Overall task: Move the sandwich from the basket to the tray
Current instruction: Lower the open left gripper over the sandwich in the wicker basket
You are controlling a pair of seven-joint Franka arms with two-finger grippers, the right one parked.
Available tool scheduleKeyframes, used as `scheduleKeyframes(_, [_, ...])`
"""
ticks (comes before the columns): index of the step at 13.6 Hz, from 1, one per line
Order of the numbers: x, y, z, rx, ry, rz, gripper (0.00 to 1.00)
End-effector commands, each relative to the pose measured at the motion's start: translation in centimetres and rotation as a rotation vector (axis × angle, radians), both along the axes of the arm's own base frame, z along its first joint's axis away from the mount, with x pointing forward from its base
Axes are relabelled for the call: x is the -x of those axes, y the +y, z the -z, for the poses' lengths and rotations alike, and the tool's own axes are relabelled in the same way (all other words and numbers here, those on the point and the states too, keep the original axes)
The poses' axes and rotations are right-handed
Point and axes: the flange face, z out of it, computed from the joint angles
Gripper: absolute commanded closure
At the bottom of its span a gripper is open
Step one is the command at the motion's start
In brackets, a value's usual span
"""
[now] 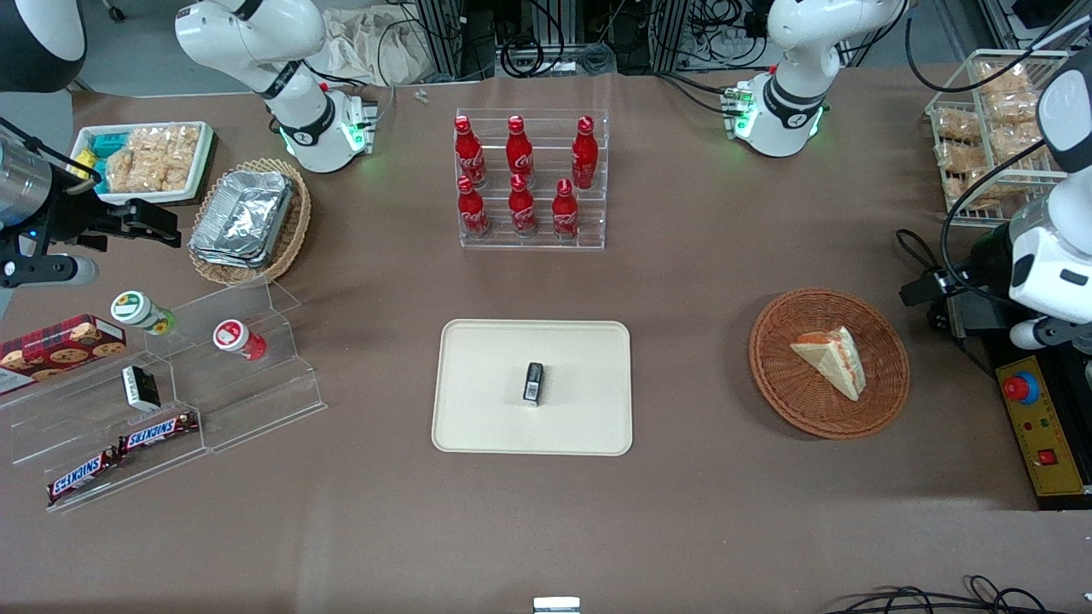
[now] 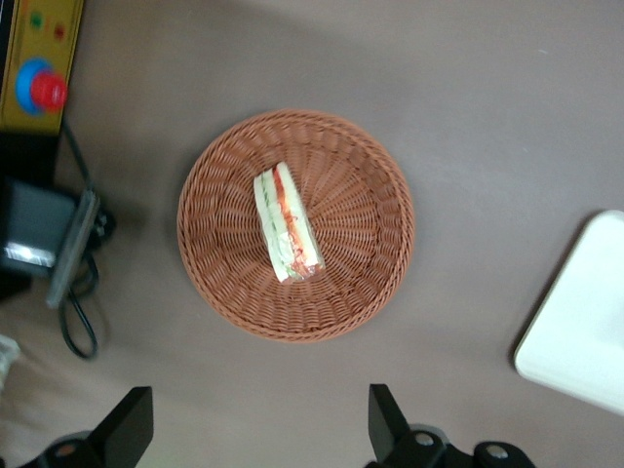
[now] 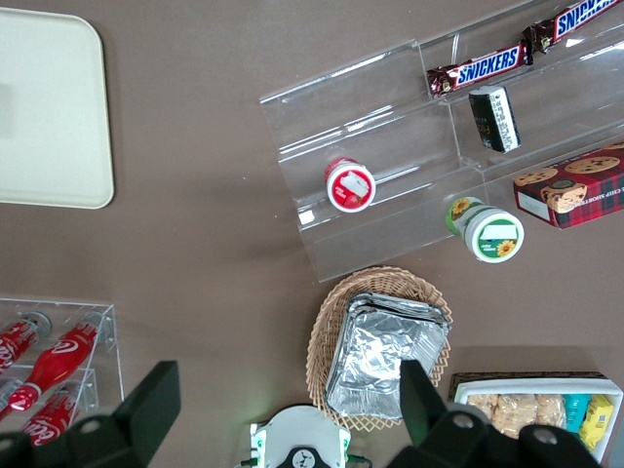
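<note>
In the basket lies the sandwich; above it hangs the tool, fingers spread apart.

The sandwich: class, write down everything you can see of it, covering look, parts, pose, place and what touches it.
The sandwich is a triangular wedge of pale white bread with orange-red and green filling layers showing along its cut edge. It lies alone in the round reddish-brown wicker basket, near the middle, resting on the weave. Nothing else touches it. The gripper hangs open above the basket, well clear of the sandwich. The cream tray sits apart from the basket, toward the parked arm's end of the table, with a small dark object on it.
</note>
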Motion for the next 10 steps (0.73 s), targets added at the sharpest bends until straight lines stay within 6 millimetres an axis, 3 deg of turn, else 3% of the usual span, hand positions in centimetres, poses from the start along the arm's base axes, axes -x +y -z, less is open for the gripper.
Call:
scheduleKeyframes(1, [-1.5,0.0,3.4,-0.027,0.037,-0.244,0.02])
scheduleKeyframes(4, [-2.7,0.2,7.9,-0.044,0.038,-0.285,0.01])
scheduleKeyframes(7, [-1.7,1.0,13.7,-0.038,0.011,-0.306,0.01])
scheduleKeyframes(10, [-1.6,1.6,17.2,-0.029,0.018,-0.32,0.01])
